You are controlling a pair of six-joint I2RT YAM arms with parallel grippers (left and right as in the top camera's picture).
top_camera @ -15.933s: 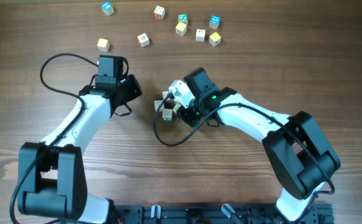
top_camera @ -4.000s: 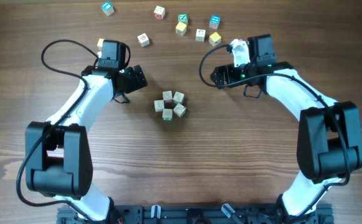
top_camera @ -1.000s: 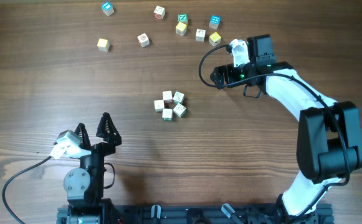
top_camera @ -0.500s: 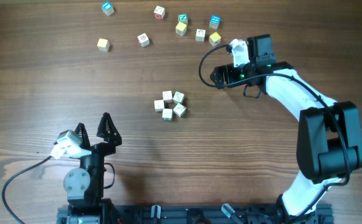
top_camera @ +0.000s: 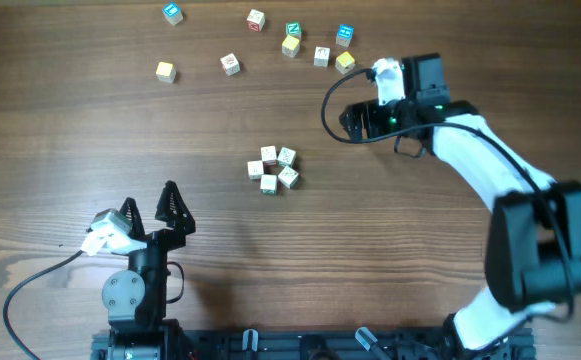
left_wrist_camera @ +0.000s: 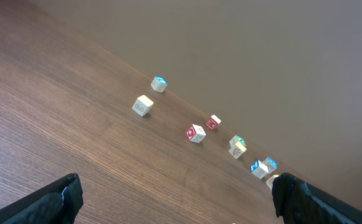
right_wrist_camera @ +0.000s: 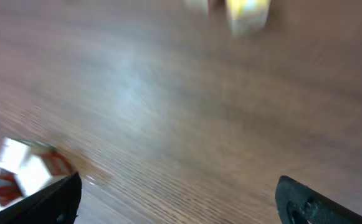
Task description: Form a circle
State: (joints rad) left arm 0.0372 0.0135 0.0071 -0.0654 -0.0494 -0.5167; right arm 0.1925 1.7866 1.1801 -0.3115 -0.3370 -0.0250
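The circle (top_camera: 273,168) is a tight ring of small pale cubes with red and green faces, mid-table in the overhead view. It shows blurred at the left edge of the right wrist view as the circle (right_wrist_camera: 17,172). My right gripper (top_camera: 348,122) hovers to its upper right, well apart from it. Its jaws stand open and empty around the right gripper (right_wrist_camera: 177,190). My left gripper (top_camera: 150,195) is folded back at the near left edge, open, with bare wood between the jaws of the left gripper (left_wrist_camera: 177,190).
Loose cubes lie along the far edge: a blue cube (top_camera: 173,12), a yellow cube (top_camera: 165,71), a red-faced cube (top_camera: 230,63), a green cube (top_camera: 293,30) and a yellow cube (top_camera: 345,62) just by my right wrist. The left wrist view shows this row, such as a red-faced cube (left_wrist_camera: 195,133).
Since four seconds ago the left arm has pulled back to the near edge. In the last half second the right arm has shifted slightly rightward, away from the ring. The cubes have not moved.
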